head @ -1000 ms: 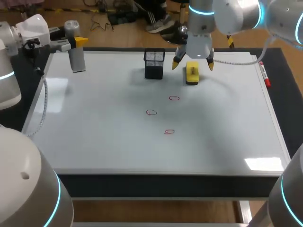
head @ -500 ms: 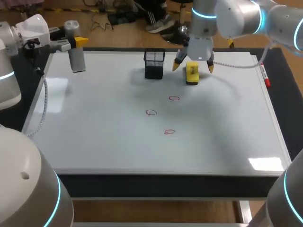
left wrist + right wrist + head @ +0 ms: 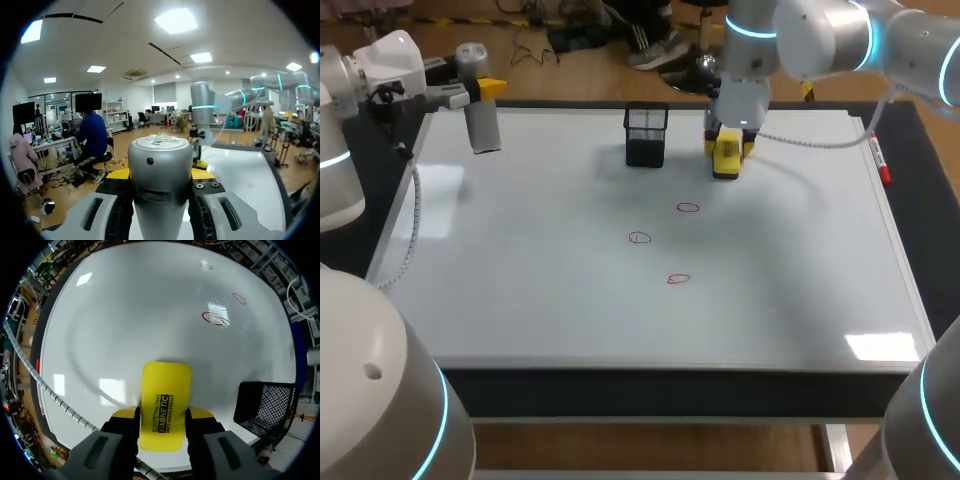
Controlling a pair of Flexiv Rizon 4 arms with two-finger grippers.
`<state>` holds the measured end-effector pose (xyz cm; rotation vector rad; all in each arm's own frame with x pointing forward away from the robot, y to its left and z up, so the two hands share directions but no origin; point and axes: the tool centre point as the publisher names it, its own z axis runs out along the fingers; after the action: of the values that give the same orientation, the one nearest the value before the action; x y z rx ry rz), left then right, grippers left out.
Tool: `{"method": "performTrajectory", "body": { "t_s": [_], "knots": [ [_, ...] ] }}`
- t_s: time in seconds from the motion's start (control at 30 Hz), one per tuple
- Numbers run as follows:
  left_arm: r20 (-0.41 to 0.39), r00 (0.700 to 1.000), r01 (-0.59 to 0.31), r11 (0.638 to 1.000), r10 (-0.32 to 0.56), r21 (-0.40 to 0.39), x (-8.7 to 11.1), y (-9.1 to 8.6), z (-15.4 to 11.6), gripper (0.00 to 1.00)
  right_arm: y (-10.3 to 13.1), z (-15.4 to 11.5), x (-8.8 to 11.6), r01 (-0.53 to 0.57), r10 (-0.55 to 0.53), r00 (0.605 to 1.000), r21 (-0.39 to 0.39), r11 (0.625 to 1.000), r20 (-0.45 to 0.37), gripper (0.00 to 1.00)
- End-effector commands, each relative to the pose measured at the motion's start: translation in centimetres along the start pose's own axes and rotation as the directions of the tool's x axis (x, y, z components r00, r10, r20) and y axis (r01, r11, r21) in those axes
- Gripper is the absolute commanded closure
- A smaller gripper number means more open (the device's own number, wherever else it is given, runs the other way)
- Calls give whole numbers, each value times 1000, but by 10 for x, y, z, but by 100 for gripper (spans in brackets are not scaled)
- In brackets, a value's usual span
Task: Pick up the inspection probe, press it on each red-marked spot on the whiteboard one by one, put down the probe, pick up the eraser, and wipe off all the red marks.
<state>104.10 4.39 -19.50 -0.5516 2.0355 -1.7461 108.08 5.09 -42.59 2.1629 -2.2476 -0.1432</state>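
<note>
Resting pinched between the right fingers [image 3: 126,415]: yellow eraser [image 3: 165,400].

Right gripper [image 3: 728,141] has dropped and clamped the eraser [image 3: 726,163]

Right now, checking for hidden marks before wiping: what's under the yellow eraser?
Only white board shows around the eraser, held by the right gripper. The three red marks lie apart from it. The patch directly beneath is covered.

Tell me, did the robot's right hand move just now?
Yes. The right hand dropped lower, staying beside the black mesh basket, and its fingers closed in on the yellow eraser.
</note>
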Motion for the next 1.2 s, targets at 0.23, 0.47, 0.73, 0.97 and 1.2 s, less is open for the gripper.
{"method": "performTrajectory", "body": {
  "t_s": [0.23,0.47,0.73,0.97,1.2],
  "knots": [
    [1,1000,-1,1000,1,4,0,0,0,100,-4,-25,21,-130,131,991,22,991,-10,100],
    [1,1000,-1,1000,1,4,0,0,0,100,-5,-44,63,-317,317,948,34,948,-9,100],
    [1,1000,-1,1000,1,4,0,0,0,100,7,-50,116,-493,493,870,32,870,8,100],
    [1,1000,-1,1000,1,4,0,0,0,100,25,-56,152,-569,568,823,47,821,20,100],
    [1,1000,-1,1000,1,4,0,0,0,100,44,-54,183,-626,625,780,32,779,37,100]
  ]
}}
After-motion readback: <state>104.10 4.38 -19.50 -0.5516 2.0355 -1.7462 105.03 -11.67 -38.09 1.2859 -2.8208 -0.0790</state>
